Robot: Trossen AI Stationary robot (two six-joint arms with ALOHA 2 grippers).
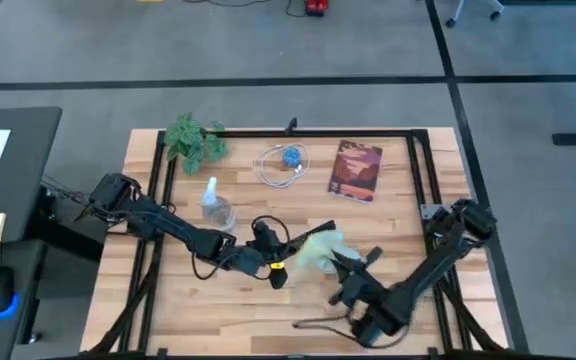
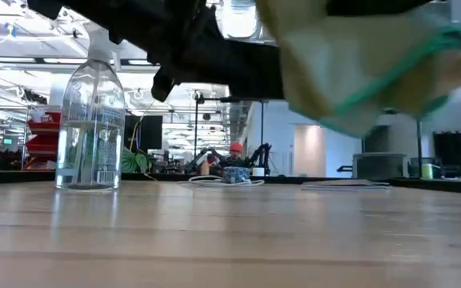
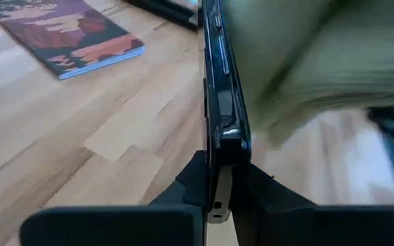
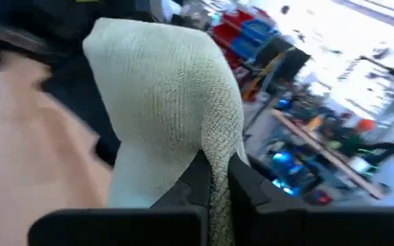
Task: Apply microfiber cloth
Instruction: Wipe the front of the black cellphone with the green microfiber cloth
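My left gripper (image 1: 286, 245) is shut on a black phone (image 3: 221, 102), which shows as a thin dark strip (image 1: 313, 231) in the high view. My right gripper (image 1: 340, 260) is shut on the pale mint-green microfiber cloth (image 1: 320, 248), bunched right beside one flat face of the phone (image 3: 320, 61). Whether cloth and phone touch, I cannot tell. In the low view the cloth (image 2: 358, 64) hangs well above the tabletop. My left gripper pinches the phone between its two fingers, one on each flat face, at the phone's near end (image 3: 219, 179). The phone stands on edge with a thin side up, reaches away along the fingers, and is clear of the table. My right gripper pinches a gathered fold of the cloth (image 4: 214, 171) between its two fingers, in several layers. The rest of the cloth (image 4: 163, 102) bulges out beyond the fingertips, slack and lifted clear of the table.
A clear spray bottle (image 1: 216, 208) stands just behind the left arm. Farther back are a leafy artificial plant (image 1: 193, 138), a coiled white cable with a blue object (image 1: 286, 162) and a reddish book (image 1: 356, 170). The right arm's dark cable (image 1: 318, 322) loops near the front edge.
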